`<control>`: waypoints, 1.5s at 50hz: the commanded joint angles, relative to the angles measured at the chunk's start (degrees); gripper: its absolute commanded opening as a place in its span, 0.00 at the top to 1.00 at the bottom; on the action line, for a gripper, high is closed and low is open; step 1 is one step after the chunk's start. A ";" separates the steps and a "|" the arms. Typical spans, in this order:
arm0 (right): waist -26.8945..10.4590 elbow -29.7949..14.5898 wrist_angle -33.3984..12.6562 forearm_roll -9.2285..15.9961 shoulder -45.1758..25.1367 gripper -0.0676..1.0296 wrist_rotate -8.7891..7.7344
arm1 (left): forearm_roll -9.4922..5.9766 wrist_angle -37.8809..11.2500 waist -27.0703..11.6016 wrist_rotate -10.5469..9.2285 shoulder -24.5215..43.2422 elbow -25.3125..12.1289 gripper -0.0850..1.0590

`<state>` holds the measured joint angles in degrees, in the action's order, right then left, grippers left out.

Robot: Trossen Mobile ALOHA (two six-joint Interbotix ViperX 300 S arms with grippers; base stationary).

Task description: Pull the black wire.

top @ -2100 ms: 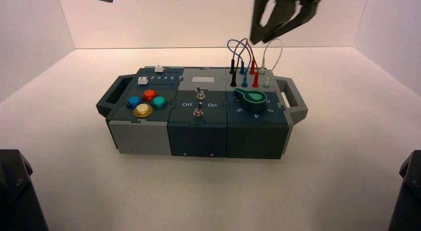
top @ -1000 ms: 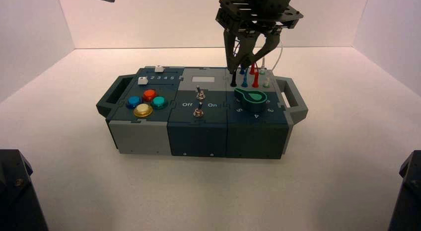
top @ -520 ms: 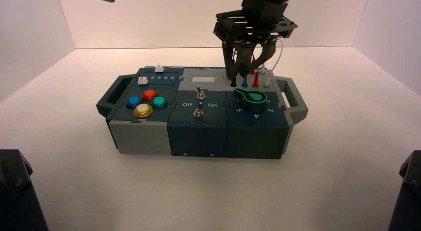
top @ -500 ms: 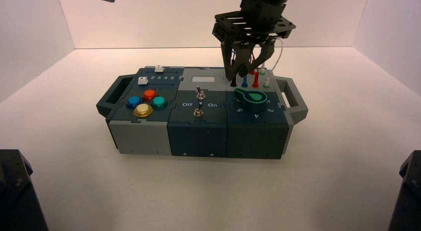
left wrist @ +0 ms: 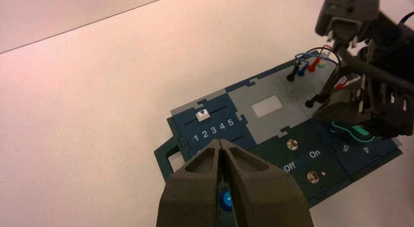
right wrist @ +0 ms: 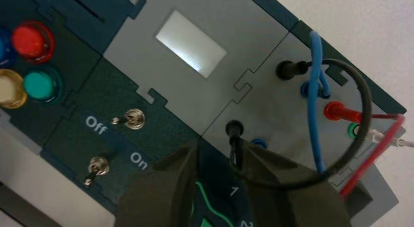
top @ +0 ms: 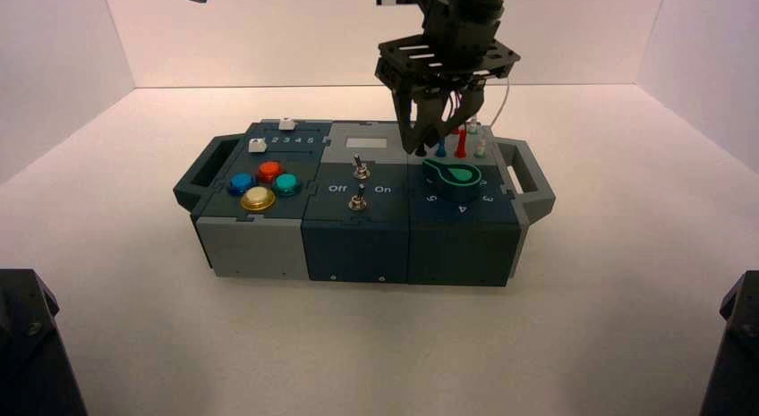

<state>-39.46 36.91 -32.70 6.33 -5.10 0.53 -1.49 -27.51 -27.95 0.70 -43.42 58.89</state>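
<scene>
The black wire (right wrist: 363, 120) loops between two black plugs on the grey panel at the box's right rear: a far plug (right wrist: 288, 69) and a near plug (right wrist: 235, 129). My right gripper (right wrist: 218, 156) is open and low over the near plug, which sits between the fingers, close against one finger (right wrist: 273, 173). In the high view the right gripper (top: 421, 144) hangs over the sockets, and the near black plug (top: 419, 151) shows at its fingertips. My left gripper (left wrist: 222, 148) is shut and empty, held high above the box's left end.
Blue (right wrist: 315, 90), red (right wrist: 376, 156) and white wires are plugged in beside the black one and cross it. The green knob (top: 456, 176) sits just in front of the sockets. Two toggle switches (top: 360, 169), coloured buttons (top: 260, 185) and sliders (top: 286, 124) lie to the left.
My right gripper has come down from high above the wires and moved forward and left, until its open fingers reach the near black plug. The left arm has not moved.
</scene>
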 commanded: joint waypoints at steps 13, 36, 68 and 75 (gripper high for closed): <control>1.67 -0.62 2.46 -0.70 1.14 0.96 0.09 | 0.26 0.44 -0.18 0.35 -0.09 -2.02 0.95; 1.67 -0.79 1.76 -1.41 6.68 0.96 0.35 | 0.35 0.44 -0.18 0.35 -0.09 -2.20 0.95; 1.58 -1.85 -1.14 -1.41 4.75 0.70 0.18 | 0.44 0.53 -0.18 0.44 -0.26 -2.37 0.95; 1.32 -1.85 -1.14 -0.88 4.13 0.70 0.18 | 0.53 0.53 -0.18 0.53 -0.26 -2.37 0.95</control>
<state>-37.97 36.47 -34.01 5.01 -1.49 0.70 -1.14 -27.51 -27.95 0.88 -43.59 58.62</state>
